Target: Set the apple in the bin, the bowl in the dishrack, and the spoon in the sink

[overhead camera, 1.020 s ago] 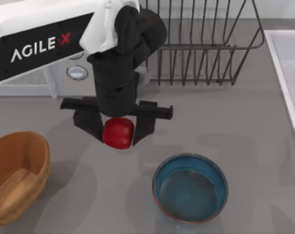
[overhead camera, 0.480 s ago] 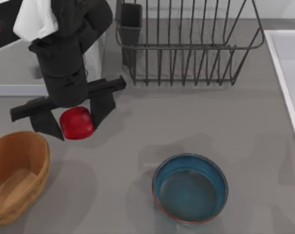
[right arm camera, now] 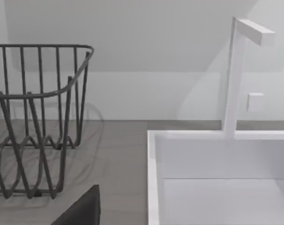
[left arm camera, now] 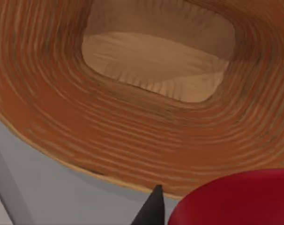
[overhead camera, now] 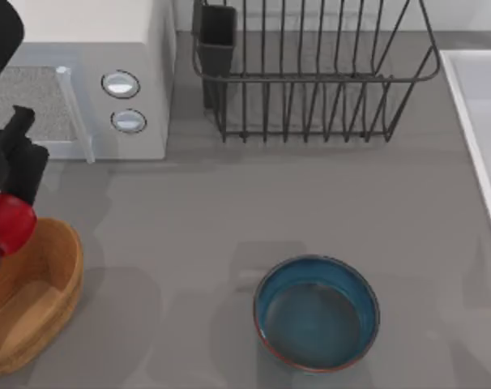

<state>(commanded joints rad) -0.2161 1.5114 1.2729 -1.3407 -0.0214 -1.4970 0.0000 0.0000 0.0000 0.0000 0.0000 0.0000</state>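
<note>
The left tool [overhead camera: 1, 212] sits at the far left edge of the top view, its dark fingers clamped on the apple [overhead camera: 8, 222]. The apple — glossy, red, roundish — hangs over the far-side rim of the bin [overhead camera: 63, 275]; in the left wrist view it shows as a red curve [left arm camera: 235, 199] above the bin's ringed wooden wall [left arm camera: 109, 136], with one dark fingertip [left arm camera: 153, 208] just beside it.

The bin is an oval tan-orange tub at the worktop's [overhead camera: 229, 211] left edge, its flat floor bare. The bowl [overhead camera: 317, 312] — blue glaze, thin reddish-brown rim — stands upright well to the right of the bin, with bare grey worktop between. The dishrack [overhead camera: 310, 73] stands at the rear, its black utensil cup [overhead camera: 217, 36] at the left corner, beside a white microwave [overhead camera: 91, 81]. The sink [overhead camera: 476, 105] runs along the right edge.

The right tool's dark tip [right arm camera: 83, 211] shows in its wrist view, facing the dishrack [right arm camera: 34, 117] and the sink [right arm camera: 153, 178]; whether it is apart or together cannot be told.
</note>
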